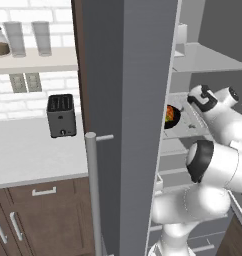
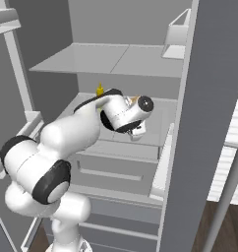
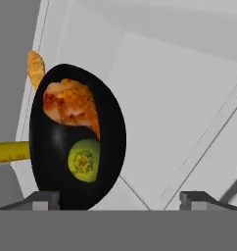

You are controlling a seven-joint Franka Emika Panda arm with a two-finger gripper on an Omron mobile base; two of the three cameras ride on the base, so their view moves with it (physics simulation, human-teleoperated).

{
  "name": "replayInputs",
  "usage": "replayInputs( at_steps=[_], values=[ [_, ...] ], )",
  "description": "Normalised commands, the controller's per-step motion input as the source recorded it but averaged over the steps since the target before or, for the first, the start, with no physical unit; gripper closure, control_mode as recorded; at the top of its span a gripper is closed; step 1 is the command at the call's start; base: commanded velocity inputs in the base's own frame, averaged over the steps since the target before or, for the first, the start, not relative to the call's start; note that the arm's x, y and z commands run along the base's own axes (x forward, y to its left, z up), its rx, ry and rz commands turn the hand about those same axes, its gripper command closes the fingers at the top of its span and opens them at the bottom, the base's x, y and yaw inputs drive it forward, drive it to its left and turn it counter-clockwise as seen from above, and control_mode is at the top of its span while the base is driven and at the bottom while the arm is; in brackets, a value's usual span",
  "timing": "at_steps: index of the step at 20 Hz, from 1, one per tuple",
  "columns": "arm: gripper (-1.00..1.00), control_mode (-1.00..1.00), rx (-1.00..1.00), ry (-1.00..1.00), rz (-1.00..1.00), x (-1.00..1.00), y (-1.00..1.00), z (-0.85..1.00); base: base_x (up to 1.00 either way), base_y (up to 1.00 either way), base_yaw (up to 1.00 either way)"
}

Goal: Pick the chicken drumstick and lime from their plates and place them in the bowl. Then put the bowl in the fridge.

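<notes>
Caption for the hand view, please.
Black bowl holding drumstick and lime rests on white fridge shelf, open gripper nearby.

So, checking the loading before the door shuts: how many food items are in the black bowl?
2: a golden orange-brown chicken drumstick and a small round green lime beside it, both in the glossy black round bowl on the white fridge shelf.

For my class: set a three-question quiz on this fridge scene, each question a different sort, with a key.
1. True or false: the chicken drumstick and the lime lie inside the black bowl.
2. The bowl rests on: A) the counter B) a fridge shelf C) the toaster
3. Fill in: the end effector is ____, its fingers spread wide with nothing between them.

Key: 1 true; 2 B; 3 open.
</notes>
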Motion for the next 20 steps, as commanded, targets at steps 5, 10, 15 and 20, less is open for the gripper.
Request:
replayInputs(
  at_steps=[5, 10, 15, 20],
  values=[
    [-1.0, -1.0, 0.0, -0.13, 0.02, -1.0, 0.06, 0.46, 0.0, 0.0, 0.0],
    [-1.0, -1.0, -0.06, -0.09, 0.0, -0.99, 0.07, 0.43, 0.0, 0.0, 0.0],
    [-1.0, -1.0, -0.22, -0.07, 0.09, -1.0, 0.28, 0.13, 0.0, 0.0, 0.0],
    [-1.0, -1.0, -0.24, -0.08, 0.17, -1.0, 0.38, 0.13, 0.0, 0.0, 0.0]
  ],
)
